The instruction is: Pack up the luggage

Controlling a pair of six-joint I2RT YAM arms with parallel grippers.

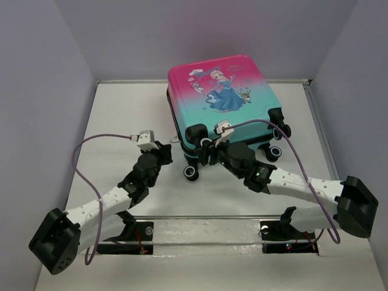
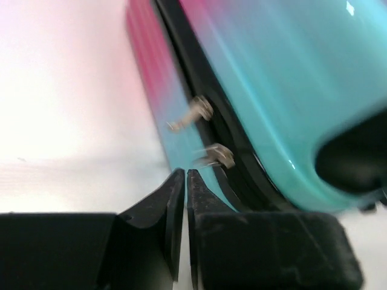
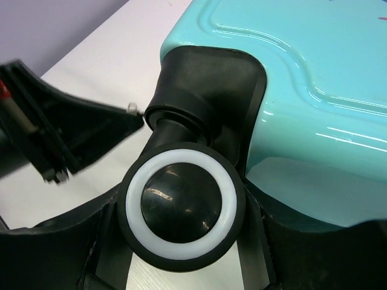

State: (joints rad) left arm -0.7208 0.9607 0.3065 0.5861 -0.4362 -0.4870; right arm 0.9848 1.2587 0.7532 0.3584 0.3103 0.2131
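- White table with pale grey walls on three sides; both arm bases are bolted at its near edge.
- Left gripper: reaches in from the near left, fingers pressed almost together with only a thin slit between them. Nothing shows in the slit. View is blurred.
- Just beyond its tips, two metal zipper pulls stick out from the dark seam. They are close to the tips but apart from them.
- Right gripper: reaches in from the near right, jaws spread around a wheel, black with a white ring. One finger lies against each side of it, so it appears clasped.
- Luggage: lies flat and closed at the far middle of the table, princess print facing up. Pink end is toward the back wall, teal end and wheels toward the arms.
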